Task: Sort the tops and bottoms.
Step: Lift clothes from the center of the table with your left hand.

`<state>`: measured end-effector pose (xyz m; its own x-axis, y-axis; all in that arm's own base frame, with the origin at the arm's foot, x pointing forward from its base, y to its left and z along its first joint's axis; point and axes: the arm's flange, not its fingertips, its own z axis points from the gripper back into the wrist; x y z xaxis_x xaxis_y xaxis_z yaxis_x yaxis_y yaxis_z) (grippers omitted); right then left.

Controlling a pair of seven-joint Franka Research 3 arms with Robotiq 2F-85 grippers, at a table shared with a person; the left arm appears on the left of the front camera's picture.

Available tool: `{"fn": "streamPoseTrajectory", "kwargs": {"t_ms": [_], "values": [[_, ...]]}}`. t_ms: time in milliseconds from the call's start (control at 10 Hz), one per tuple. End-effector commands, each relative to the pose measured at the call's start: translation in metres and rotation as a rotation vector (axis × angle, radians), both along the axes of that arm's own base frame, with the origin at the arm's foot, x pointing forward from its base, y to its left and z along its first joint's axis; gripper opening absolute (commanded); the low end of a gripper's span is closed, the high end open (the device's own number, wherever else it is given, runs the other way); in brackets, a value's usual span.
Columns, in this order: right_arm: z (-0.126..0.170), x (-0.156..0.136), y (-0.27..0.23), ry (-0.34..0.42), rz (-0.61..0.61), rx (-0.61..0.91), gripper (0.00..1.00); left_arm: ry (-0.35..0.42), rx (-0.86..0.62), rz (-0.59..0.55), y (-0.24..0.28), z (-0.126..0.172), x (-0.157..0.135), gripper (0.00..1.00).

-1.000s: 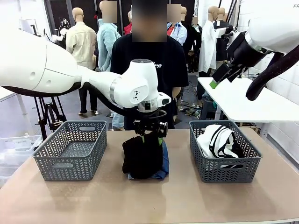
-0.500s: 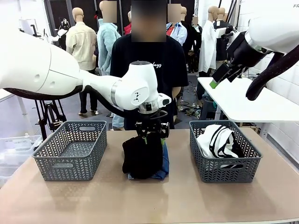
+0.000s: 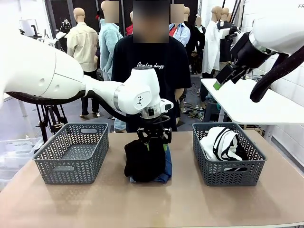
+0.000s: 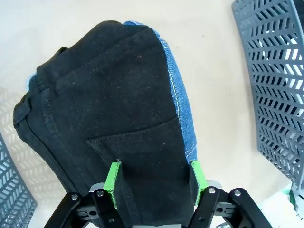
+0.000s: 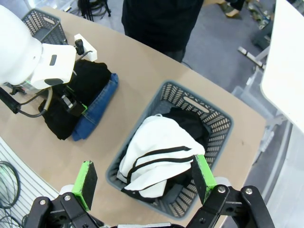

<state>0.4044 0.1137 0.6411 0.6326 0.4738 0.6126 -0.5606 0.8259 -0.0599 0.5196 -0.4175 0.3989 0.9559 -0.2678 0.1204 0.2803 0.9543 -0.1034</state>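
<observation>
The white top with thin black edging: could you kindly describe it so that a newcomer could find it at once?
On the table, find the grey basket on the robot's right side. The white top lies crumpled on top inside it; it is the sole white cloth, with thin black lines, above black cloth.

Left arm: fat, rounded white shells across the left half of the frame; a silver band at one joint; a small dark mark on the wrist shell.
Cable: black, under that arm.
Left gripper: black body, bright green pads, silver screws at the finger roots.
Right arm: white shell with a black sheath, upper right corner.
Right gripper: black links, green pads.
T-shirt: the person's; black, short-sleeved, white lettering "Analog days".
</observation>
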Motion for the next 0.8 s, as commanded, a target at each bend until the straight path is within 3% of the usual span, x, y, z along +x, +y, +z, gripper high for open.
{"fn": "streamPoseTrajectory", "kwargs": {"t_ms": [0,100,400,500,700], "values": [[-0.0006,0.0004,-0.0003,0.005,0.001,-0.001,1.0,0.04,-0.001,-0.028,-0.0008,0.0041,0.005,0.72],[-0.0006,0.0004,-0.0003,0.005,0.001,-0.001,1.0,0.041,-0.005,-0.058,-0.0015,0.0047,0.0054,0.64],[-0.0006,0.0004,-0.0003,0.005,0.001,-0.001,1.0,0.041,0.015,-0.061,-0.0017,0.0059,0.0066,0.09],[-0.0006,0.0004,-0.0003,0.005,0.001,-0.001,1.0,0.046,0.018,-0.049,-0.0024,0.0053,0.0068,0.0],[-0.0006,0.0004,-0.0003,0.005,0.001,-0.001,1.0,0.053,0.021,-0.047,-0.0027,0.0057,0.0073,0.0]]}}
